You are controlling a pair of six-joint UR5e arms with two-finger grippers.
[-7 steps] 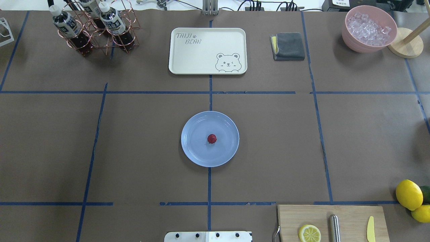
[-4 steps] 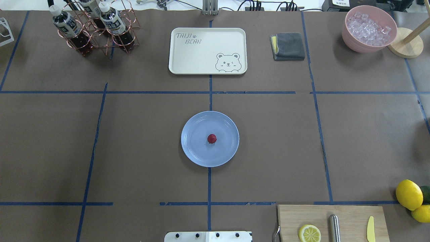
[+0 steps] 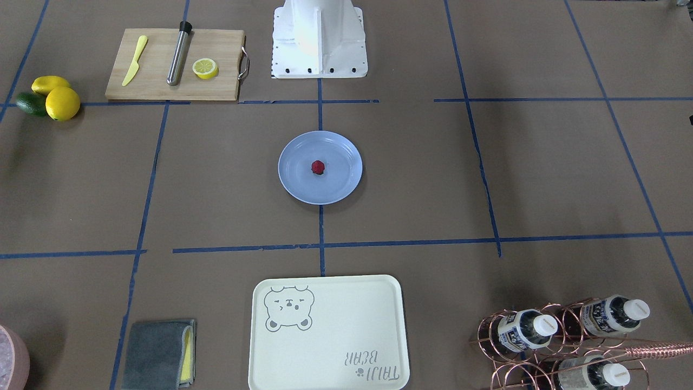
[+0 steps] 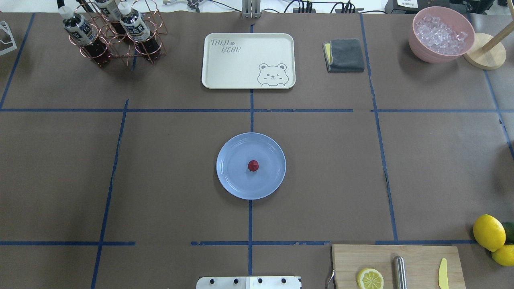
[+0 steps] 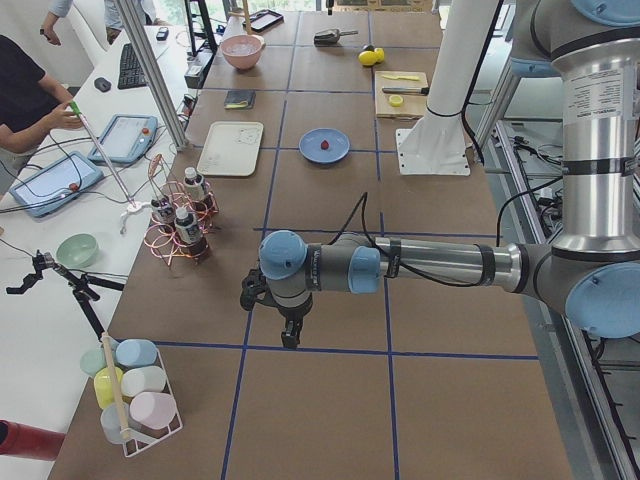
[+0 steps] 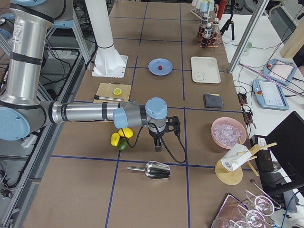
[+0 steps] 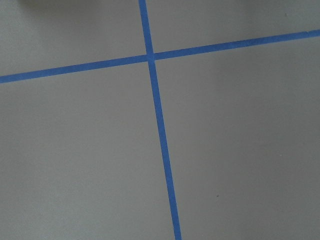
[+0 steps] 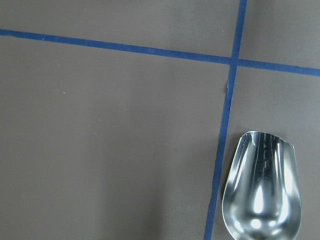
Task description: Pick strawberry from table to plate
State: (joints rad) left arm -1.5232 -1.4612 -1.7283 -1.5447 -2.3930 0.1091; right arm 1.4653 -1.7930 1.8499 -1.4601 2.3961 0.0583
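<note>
Already strawberry [image 4: 253, 165] at middle of plate [image 4: 233, 182]. Well away, over table [image 4: 160, 160], left gripper [image 5: 289, 338] and right gripper [image 6: 158, 147]; cannot tell jaws' state.

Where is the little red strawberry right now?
In the overhead view the strawberry sits near the middle of the blue plate, central on the table, with the cream bear tray beyond it.

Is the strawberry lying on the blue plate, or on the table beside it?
On the plate. The strawberry lies near its middle, with the blue surface showing all around it in both the overhead and front-facing views.
</note>
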